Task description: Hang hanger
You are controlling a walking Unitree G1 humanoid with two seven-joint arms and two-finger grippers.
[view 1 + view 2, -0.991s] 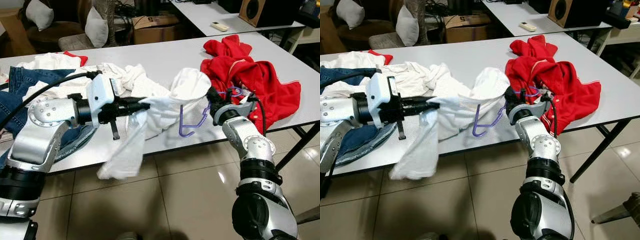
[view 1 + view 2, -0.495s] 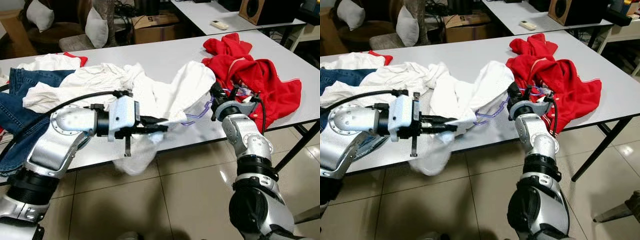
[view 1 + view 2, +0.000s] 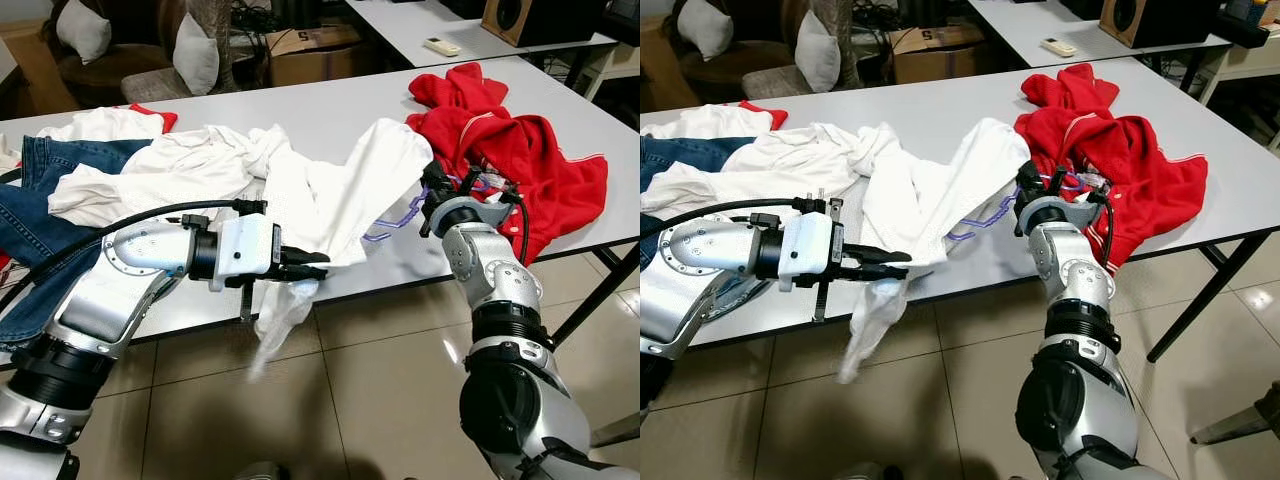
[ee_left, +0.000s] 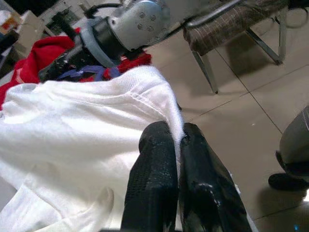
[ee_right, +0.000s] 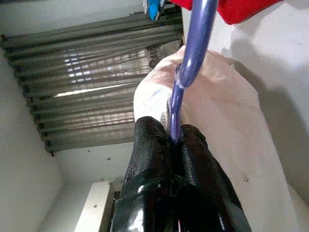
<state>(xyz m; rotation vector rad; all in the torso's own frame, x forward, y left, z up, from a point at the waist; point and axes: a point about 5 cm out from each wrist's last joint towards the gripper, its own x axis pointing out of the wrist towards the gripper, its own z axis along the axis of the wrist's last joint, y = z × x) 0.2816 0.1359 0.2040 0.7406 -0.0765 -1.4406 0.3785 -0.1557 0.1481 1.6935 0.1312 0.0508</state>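
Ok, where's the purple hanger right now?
The purple hanger is mostly tucked inside the white shirt over the table, pinched by the right gripper, just left of the red garment.

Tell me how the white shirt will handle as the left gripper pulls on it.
Probably floppy: the white shirt sags off the table edge below the left gripper. Likely light, since a thin pinch holds it. It may snag on the purple hanger that the right gripper holds inside it.
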